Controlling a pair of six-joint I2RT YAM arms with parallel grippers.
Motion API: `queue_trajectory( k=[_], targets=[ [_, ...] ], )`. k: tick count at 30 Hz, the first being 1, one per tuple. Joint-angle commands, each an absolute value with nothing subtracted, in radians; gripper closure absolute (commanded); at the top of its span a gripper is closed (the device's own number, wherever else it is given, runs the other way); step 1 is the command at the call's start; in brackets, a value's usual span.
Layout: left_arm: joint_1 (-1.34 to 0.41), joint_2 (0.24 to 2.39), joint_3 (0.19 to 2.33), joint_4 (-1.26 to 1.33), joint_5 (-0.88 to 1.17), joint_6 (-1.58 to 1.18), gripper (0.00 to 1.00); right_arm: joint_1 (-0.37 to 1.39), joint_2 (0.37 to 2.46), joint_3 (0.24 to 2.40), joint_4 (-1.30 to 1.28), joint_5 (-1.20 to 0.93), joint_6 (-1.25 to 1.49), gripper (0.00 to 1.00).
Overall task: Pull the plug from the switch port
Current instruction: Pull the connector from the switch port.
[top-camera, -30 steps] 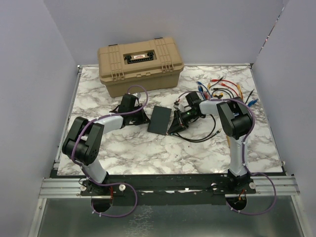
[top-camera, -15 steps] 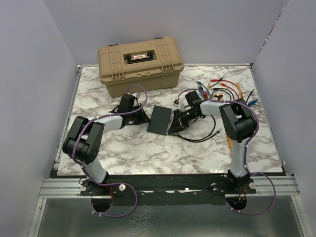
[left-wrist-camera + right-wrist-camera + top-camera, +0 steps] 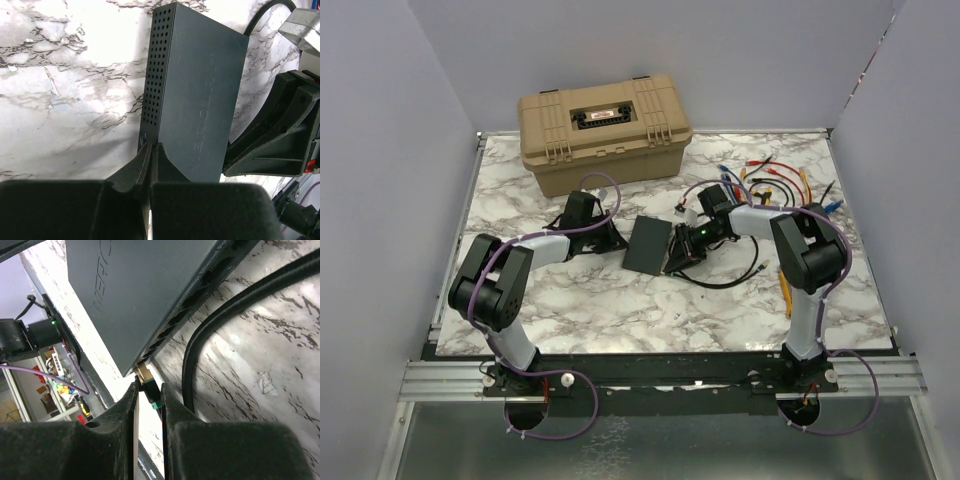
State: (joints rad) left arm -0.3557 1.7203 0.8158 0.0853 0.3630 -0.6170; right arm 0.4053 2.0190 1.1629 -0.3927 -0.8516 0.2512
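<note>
Right at the near edge, the two arms are reaching in across the marble worktop (image 3: 570,300), and both are meeting at the switch (image 3: 649,244). It's lying flat about mid-worktop, between the two grippers.

The left gripper (image 3: 151,151) is sitting with its fingers pressed together and nothing in them, tip butting against the end of the box by the vented side. To me it looks like it's bracing the thing so it doesn't slide. The right gripper (image 3: 148,390) is doing the real work. It's pinching the plug (image 3: 146,374), the one with the amber tip and green boot, at the end of the port row on the switch's corner. I can't tell whether the plug is seated or partway out. A fat black cable (image 3: 200,335) is curling along the worktop just beside that edge.

I'd say we're watching the pulling step: the grip is on and the plug isn't clear yet. The next move is calling for a straight pull in line with the port. If the latch tab isn't squeezed, the whole switch is probably going to drag along.

Further back, a tangle of coloured patch cables (image 3: 775,182) is lying on the right, and the tan toolbox (image 3: 605,128) is sitting closed at the far edge.
</note>
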Motion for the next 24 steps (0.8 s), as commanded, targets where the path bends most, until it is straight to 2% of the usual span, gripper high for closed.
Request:
queue_trajectory(
  k=[1,10,16,17,22,24],
  targets=[
    [-0.342,1.835,0.713,-0.212,0.150,-0.534,1.00,0.394,2.003,1.105,-0.632,-0.659,0.175,1.00],
    [-0.342,1.833,0.715,-0.210,0.148,-0.540,1.00,0.394,1.968,1.102,-0.678,-0.556,0.167,1.00],
    [-0.343,1.802,0.721,-0.189,0.210,-0.527,1.00,0.394,1.948,1.097,-0.667,-0.583,0.161,1.00],
    [-0.344,1.783,0.727,-0.183,0.236,-0.524,0.97,0.395,1.950,1.104,-0.667,-0.585,0.159,1.00],
    [-0.417,1.696,0.797,-0.172,0.307,-0.474,0.49,0.394,1.962,1.135,-0.636,-0.628,0.165,1.00],
    [-0.454,1.683,0.836,-0.172,0.312,-0.468,0.42,0.396,1.982,1.159,-0.636,-0.648,0.165,1.00]
  ],
)
